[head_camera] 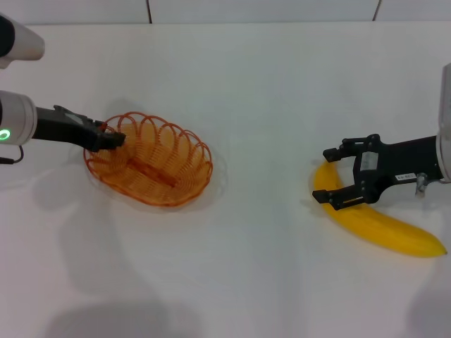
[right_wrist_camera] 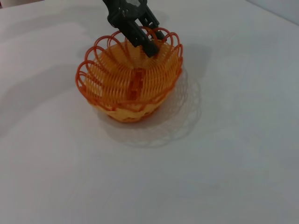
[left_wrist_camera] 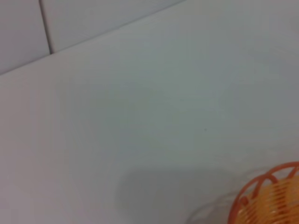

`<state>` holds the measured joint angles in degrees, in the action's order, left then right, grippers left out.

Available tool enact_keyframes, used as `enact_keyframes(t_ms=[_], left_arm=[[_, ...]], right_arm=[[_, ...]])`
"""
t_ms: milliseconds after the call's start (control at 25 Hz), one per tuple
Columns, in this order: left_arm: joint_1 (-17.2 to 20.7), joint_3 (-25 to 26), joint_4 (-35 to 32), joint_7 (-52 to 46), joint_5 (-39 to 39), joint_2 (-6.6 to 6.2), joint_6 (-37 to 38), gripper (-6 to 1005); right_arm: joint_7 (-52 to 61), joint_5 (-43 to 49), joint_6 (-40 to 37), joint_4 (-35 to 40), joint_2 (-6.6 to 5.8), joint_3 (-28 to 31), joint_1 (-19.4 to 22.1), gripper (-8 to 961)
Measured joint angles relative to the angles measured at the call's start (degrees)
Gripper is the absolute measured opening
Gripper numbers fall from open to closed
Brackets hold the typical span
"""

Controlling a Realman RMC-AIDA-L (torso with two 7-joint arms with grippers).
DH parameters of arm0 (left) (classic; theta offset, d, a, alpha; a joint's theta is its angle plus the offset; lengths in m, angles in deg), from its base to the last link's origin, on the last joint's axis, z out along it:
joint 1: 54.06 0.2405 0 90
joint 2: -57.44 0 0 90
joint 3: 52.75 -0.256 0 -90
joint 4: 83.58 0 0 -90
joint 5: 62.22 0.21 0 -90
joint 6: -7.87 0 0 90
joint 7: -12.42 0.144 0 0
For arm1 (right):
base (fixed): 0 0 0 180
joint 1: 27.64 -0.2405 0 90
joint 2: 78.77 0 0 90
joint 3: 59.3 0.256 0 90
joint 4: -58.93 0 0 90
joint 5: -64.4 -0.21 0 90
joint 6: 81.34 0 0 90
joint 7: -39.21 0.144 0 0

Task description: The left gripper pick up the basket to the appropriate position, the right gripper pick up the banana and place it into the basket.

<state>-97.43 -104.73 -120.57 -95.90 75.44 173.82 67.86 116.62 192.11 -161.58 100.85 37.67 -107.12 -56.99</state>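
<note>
The orange wire basket [head_camera: 156, 167] sits left of the table's middle. My left gripper [head_camera: 113, 139] is closing on its left rim; the right wrist view shows the basket [right_wrist_camera: 131, 88] with that claw [right_wrist_camera: 149, 45] at its far rim. I cannot tell whether the basket rests on the table or hangs just above it. A part of its rim shows in the left wrist view [left_wrist_camera: 268, 200]. The yellow banana [head_camera: 384, 227] lies on the table at the right. My right gripper [head_camera: 331, 176] is open, its fingers either side of the banana's left end.
The white table [head_camera: 254, 91] stretches between basket and banana. A wall with tile joints [head_camera: 149, 10] runs along the table's far edge.
</note>
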Motion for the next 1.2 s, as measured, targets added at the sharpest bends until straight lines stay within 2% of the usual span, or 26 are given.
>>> enact_keyframes(t_ms=[280, 520, 680, 840, 1000, 1200], left_arm=[[0.01, 0.03, -0.21, 0.21, -0.03, -0.07, 0.25, 262], [1.04, 0.03, -3.08, -0.16, -0.82, -0.10, 1.69, 123], [3.25, -0.19, -6.91, 0.36, -5.57, -0.35, 5.82, 104], [4.10, 0.18, -7.62, 1.72, -9.73, -0.65, 7.20, 84], [4.44, 0.20, -6.72, 4.02, -12.51, -0.18, 6.75, 69], [4.30, 0.21, -2.54, 6.48, -18.78, -0.08, 3.47, 64]], right_arm=[[-0.15, 0.00, 0.26, -0.02, 0.00, 0.00, 0.08, 893], [-0.32, 0.00, 0.70, -0.17, 0.01, 0.00, 0.26, 893], [-0.40, 0.00, 0.71, -0.18, 0.01, 0.00, 0.28, 893], [-0.42, 0.00, 0.71, -0.18, 0.04, -0.01, 0.20, 893], [-0.42, 0.00, 0.71, -0.18, 0.09, -0.50, 0.05, 893], [-0.14, 0.00, 0.75, -0.17, 0.09, -1.34, -0.12, 893]])
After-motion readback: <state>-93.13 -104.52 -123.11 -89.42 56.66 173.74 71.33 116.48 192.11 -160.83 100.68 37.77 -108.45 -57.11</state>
